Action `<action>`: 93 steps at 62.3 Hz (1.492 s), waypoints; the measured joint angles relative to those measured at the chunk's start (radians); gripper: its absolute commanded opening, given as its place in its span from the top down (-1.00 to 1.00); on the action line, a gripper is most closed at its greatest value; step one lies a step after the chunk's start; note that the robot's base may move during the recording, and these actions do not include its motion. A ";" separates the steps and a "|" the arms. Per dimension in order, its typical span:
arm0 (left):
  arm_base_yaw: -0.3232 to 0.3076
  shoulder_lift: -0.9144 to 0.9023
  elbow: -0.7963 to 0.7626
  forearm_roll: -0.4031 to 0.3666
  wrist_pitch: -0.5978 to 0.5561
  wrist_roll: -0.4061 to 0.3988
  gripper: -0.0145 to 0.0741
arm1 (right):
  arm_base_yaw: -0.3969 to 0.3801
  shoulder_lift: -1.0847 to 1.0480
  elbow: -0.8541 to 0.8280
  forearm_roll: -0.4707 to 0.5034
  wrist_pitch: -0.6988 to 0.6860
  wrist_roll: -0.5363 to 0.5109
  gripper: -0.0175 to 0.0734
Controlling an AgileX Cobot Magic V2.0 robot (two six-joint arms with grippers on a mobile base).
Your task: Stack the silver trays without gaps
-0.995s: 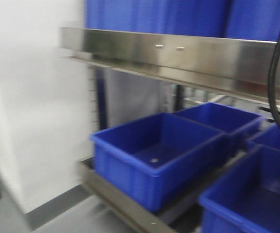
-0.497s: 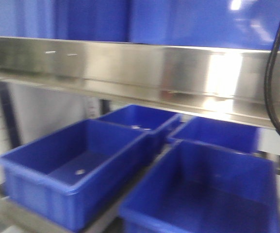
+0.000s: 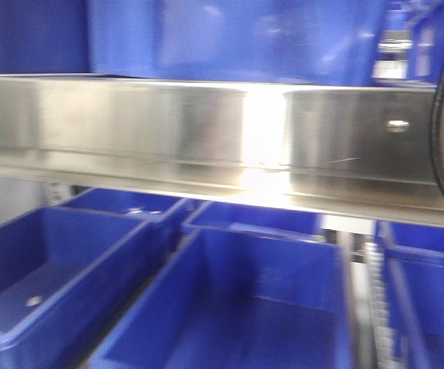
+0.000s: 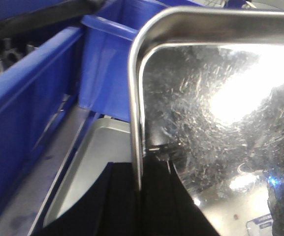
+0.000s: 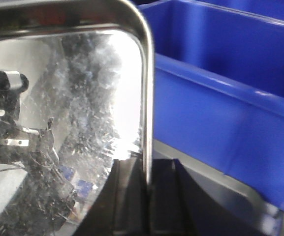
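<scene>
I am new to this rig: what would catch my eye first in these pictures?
The mirror-shiny rectangular steel tray fills both wrist views, its thin rim pinched by the left gripper and the right gripper. In the front view, a long flat steel rail spans the frame above open blue plastic bins.

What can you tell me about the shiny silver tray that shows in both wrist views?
The silver tray is a shallow steel pan, mirror-shiny though finely scratched, with rounded corners and a thin out-turned rim. The left pincer and the right pincer each clamp one side rim. It seems to be held above another pale tray, beside blue bins.
</scene>
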 measured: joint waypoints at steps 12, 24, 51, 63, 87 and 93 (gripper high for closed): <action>0.000 0.000 0.000 0.000 0.000 0.000 0.71 | 0.000 0.000 0.000 0.000 0.000 0.000 0.79; 0.000 0.000 0.000 0.000 0.000 0.000 0.71 | 0.000 0.000 0.000 0.000 0.000 0.000 0.79; 0.000 0.000 0.000 0.000 0.000 0.000 0.71 | 0.000 0.000 0.000 0.000 0.000 0.000 0.79; 0.000 0.000 0.000 0.000 0.000 0.000 0.71 | 0.000 0.000 0.000 -0.002 0.000 0.000 0.79; 0.000 0.000 0.000 0.000 0.000 0.000 0.71 | 0.000 0.000 0.000 -0.002 0.000 0.000 0.79; 0.000 0.000 0.000 0.000 0.000 0.000 0.71 | 0.000 0.000 0.000 -0.002 0.000 0.000 0.79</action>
